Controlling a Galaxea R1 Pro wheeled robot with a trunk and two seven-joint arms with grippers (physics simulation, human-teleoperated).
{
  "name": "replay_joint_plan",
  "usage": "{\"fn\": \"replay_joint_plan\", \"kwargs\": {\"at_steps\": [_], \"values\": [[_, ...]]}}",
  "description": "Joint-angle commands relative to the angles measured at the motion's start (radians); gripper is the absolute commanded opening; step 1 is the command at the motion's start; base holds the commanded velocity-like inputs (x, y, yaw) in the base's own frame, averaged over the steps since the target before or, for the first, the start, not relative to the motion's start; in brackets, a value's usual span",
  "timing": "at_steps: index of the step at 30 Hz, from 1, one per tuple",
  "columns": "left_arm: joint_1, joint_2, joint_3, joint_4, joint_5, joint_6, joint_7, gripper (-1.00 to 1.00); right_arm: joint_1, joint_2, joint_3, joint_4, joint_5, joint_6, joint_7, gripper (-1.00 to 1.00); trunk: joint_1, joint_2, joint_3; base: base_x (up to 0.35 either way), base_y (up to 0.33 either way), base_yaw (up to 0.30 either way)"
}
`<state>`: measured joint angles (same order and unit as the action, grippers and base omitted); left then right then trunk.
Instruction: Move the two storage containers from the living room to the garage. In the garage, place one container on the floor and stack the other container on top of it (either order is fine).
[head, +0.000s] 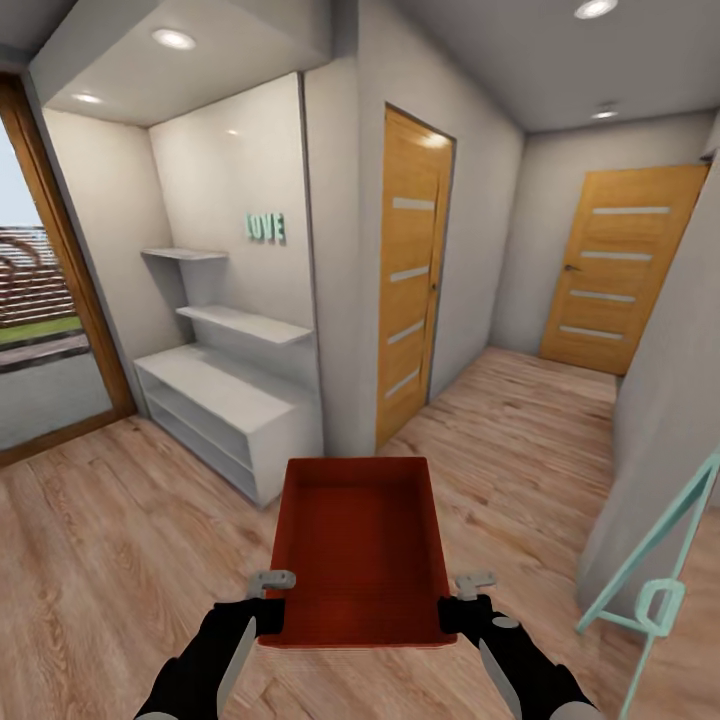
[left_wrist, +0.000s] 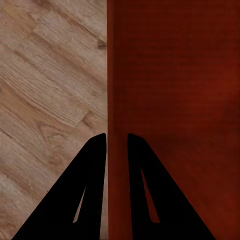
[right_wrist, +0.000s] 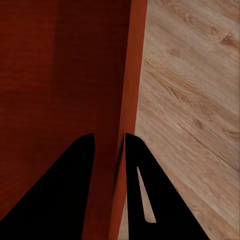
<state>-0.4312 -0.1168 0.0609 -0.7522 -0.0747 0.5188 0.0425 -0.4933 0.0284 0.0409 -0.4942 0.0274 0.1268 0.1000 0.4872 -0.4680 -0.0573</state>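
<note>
One red-orange storage container (head: 360, 545) hangs in front of me above the light wood-plank floor, held level between both arms. My left gripper (head: 268, 612) is shut on its left wall, whose rim (left_wrist: 116, 100) runs between the two black fingers (left_wrist: 95, 170). On the opposite side, my right gripper (head: 462, 612) is shut on the right wall (right_wrist: 132, 90), which passes between its fingers (right_wrist: 135, 170). The bin is empty inside, with no lid.
A white shelf unit (head: 225, 405) with a "LOVE" sign stands in the alcove ahead left. A glass door with a wood frame (head: 50, 300) is far left. Two wooden doors (head: 410, 270) (head: 615, 265) line the hallway ahead. A teal frame stand (head: 660, 580) is close on the right.
</note>
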Motion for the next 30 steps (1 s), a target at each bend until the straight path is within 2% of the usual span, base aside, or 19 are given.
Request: {"fn": "replay_joint_plan", "kwargs": {"at_steps": [1, 6, 24, 30], "values": [[0.000, 0.005, 0.002, 0.001, -0.050, 0.006, 0.017, -1.00, -0.001, -0.001, 0.022, -0.004, 0.006, -0.006, 0.003, -1.00, 0.001, -0.002, -0.002, 0.327, 0.073, -0.015], [0.000, 0.005, 0.002, 0.001, -0.050, 0.006, 0.017, -1.00, -0.001, -0.001, 0.022, -0.004, 0.006, -0.006, 0.003, -1.00, 0.001, -0.002, -0.002, 0.327, 0.029, -0.155], [0.000, 0.005, 0.002, 0.001, -0.050, 0.006, 0.017, -1.00, -0.001, -0.001, 0.022, 0.005, 0.008, -0.006, 0.003, -1.00, 0.001, -0.002, -0.002, 0.327, 0.066, -0.270], [0.000, 0.005, 0.002, 0.001, -0.050, 0.006, 0.017, -1.00, -0.001, -0.001, 0.022, 0.005, 0.008, -0.006, 0.003, -1.00, 0.001, -0.002, -0.002, 0.327, 0.096, -0.059]]}}
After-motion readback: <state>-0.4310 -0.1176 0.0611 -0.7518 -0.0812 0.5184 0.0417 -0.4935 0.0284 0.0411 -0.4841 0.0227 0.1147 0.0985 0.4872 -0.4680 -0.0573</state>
